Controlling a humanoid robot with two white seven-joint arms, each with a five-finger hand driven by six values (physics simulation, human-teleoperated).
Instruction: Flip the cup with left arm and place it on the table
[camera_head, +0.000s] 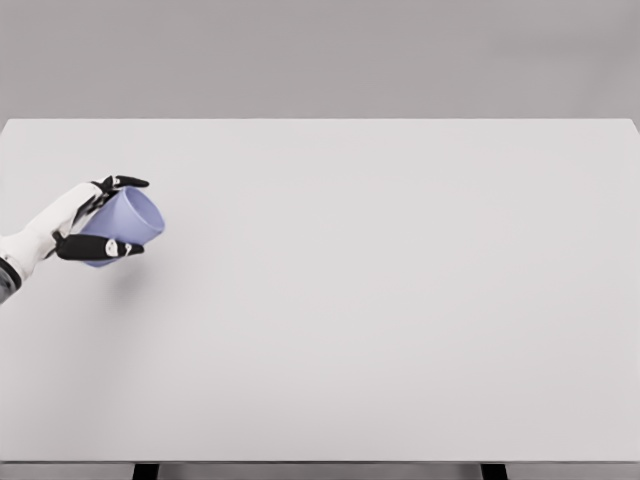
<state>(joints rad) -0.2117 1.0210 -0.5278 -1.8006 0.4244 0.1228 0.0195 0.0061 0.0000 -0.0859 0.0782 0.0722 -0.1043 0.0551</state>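
Fingers (100, 248) of the left hand (85, 215) clasp a lavender cup (128, 222), tilted above the white worktop's (380, 300) left side (seemingly light, rigid, smooth-walled; best held round its sides).

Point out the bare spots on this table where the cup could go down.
Nearly all the table is bare: everything right of the left hand and its cup, out to the far, near and right edges. Only the left edge is occupied, by that hand.
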